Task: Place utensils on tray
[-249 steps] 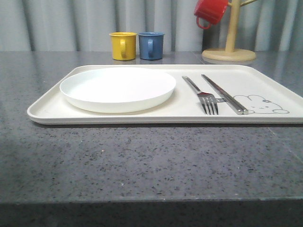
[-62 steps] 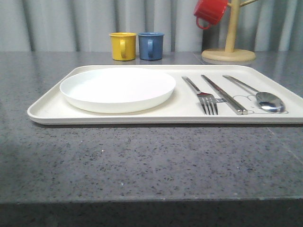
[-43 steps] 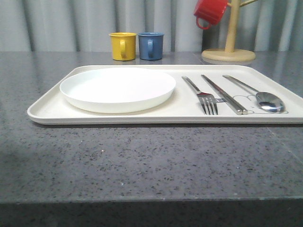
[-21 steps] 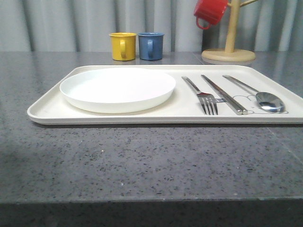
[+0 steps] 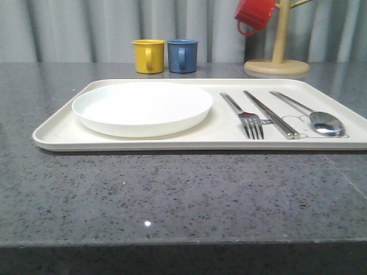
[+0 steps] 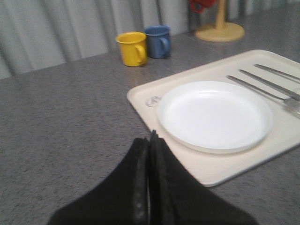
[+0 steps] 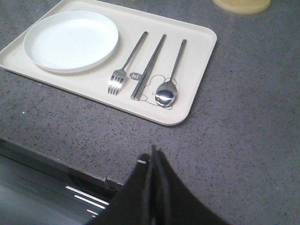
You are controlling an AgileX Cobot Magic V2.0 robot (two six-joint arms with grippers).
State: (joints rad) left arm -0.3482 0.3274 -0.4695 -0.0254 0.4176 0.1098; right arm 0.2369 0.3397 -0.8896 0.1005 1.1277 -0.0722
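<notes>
While both grippers (left, right) closed, empty — fork, chopsticks, spoon on tray.

Compared with the earliest picture, a spoon now lies on the tray, just right of the chopsticks, its bowl toward the near rim and resting over the printed rabbit. That drawing is now mostly covered. Over the last second and a half the spoon does not seem to shift. A small bright glint, perhaps a light reflection, now shows on the bench near its front edge.
</notes>
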